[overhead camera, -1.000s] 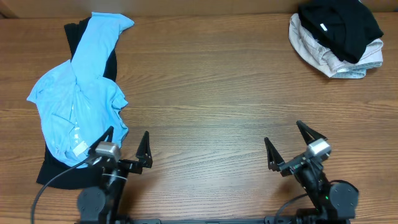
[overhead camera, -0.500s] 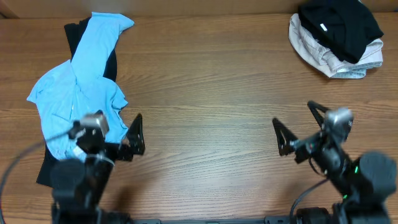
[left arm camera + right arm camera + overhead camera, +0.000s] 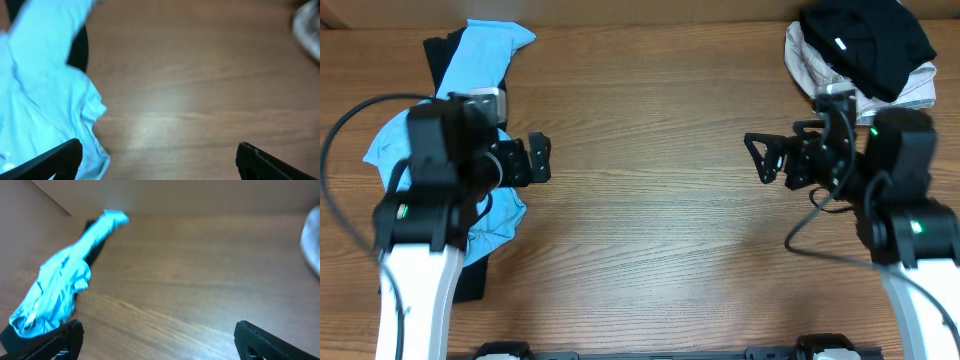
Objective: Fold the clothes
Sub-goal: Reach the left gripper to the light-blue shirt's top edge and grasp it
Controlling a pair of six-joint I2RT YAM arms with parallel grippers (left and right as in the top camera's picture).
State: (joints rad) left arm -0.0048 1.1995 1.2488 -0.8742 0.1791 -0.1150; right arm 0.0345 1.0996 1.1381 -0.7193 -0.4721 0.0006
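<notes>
Looking down from overhead, a wooden bench (image 3: 650,260) holds two heaps of soft garments, one at each far corner, with a robot arm reaching over each side.

A light blue T-shirt (image 3: 485,45) lies crumpled at the far left. One end stretches toward the back edge and the bulk is bunched nearer the middle of that side. It rests on a black cloth (image 3: 442,55), which shows beside it at the back and again below it toward the front. The left arm (image 3: 420,250) is above the shirt's lower half and hides part of it.

The left gripper (image 3: 538,160) is at the shirt's right edge, pointing toward the bare middle of the bench. Its two fingers are spread wide with nothing between them. From the left wrist camera, the blue fabric fills the left side and reaches behind one dark finger. That finger does not touch the fabric.

At the far right corner, a black garment (image 3: 865,40) with a small white label (image 3: 840,44) sits on pale beige and white fabric (image 3: 910,95).

The right gripper (image 3: 760,158) is near that heap, to its left and front, above bare wood. Its fingers are also spread wide and empty. It faces across the bench toward the T-shirt, which is well apart from it.
</notes>
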